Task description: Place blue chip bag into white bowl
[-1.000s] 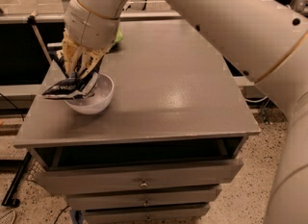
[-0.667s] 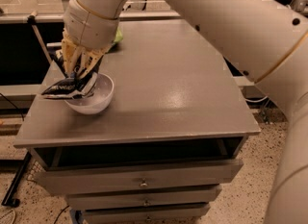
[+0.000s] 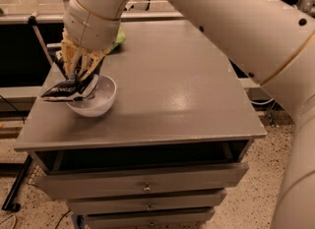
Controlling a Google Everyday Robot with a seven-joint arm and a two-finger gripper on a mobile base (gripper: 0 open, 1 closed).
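Camera view showed the tool (image 3: 78, 75) letting go of the crinkled navy-blue foil chip bag (image 3: 66, 91), which hung just beneath it across the left rim of the glossy round white bowl (image 3: 102, 101) on the grey bench (image 3: 172, 90).

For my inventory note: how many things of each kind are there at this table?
Bowls: 1 (white bowl)
Chip bags: 2 (blue chip bag, being released by the gripper over that bowl's rim; green bag, mostly hidden)
Total: 3

White arm (image 3: 236, 21), tan gripper (image 3: 78, 77) above bowl (image 3: 104, 99)
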